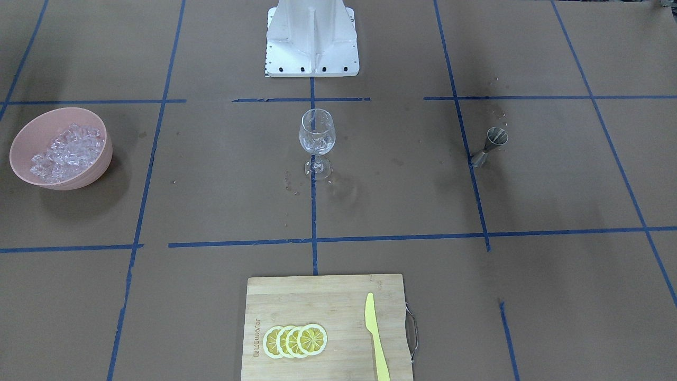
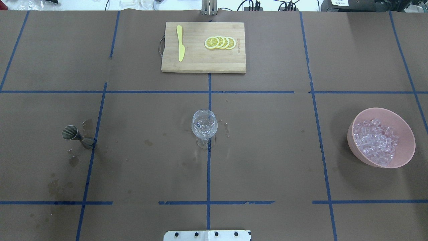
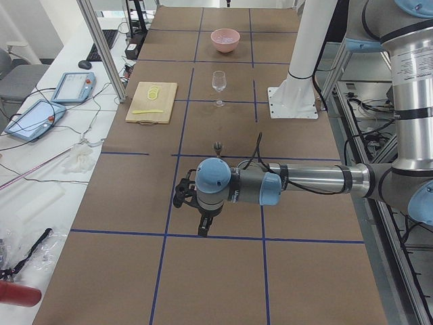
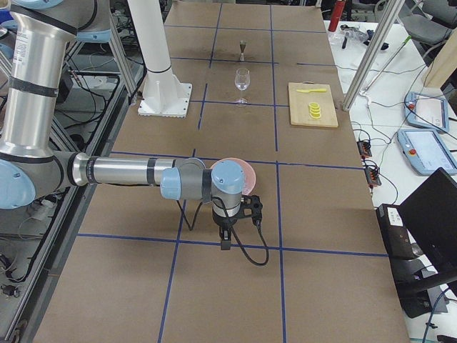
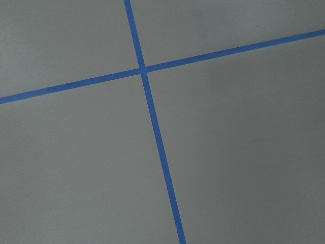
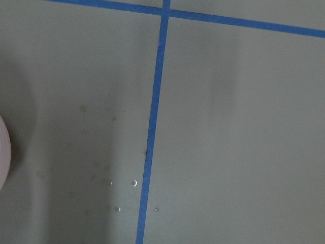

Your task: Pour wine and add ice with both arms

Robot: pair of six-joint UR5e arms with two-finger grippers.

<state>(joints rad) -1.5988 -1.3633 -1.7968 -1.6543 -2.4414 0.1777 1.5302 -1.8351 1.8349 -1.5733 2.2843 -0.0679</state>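
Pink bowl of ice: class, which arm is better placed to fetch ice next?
Likely right. The pink bowl sits on the robot's right, and the right gripper hangs close beside it; the left gripper hangs at the opposite end, near the jigger.

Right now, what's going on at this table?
Nothing is being handled. The left arm and right arm hang over the table's two ends, the left gripper and right gripper pointing down; open or shut cannot be told. The wine glass stands in the middle with clear pieces inside, the jigger on the robot's left, the pink bowl of ice on its right.
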